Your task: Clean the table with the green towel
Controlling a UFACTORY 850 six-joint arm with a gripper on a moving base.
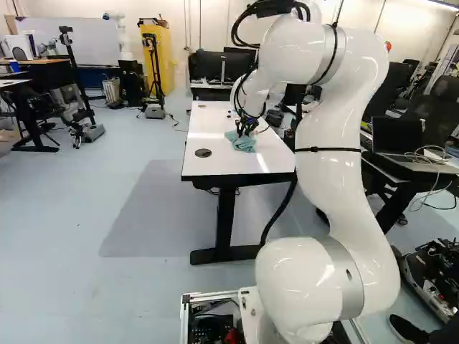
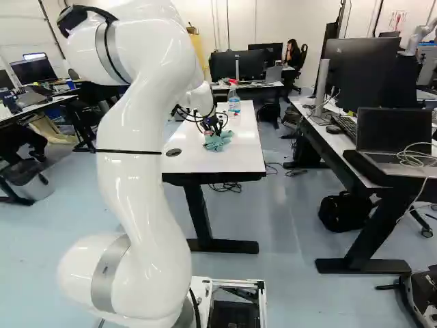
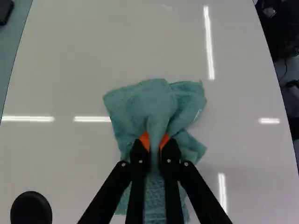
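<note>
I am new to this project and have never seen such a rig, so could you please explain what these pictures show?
The machine is a white robot arm on a moving base. Two pictures look ahead past it from behind, one from its left and one from its right, so both show one scene. The third looks along the black gripper from the wrist. The gripper is closed on a fold of the green towel, an orange pad on either side; the rest spreads, crumpled, on the white table. Also on the table are a spray bottle, standing beyond the towel, and a round dark disc.
</note>
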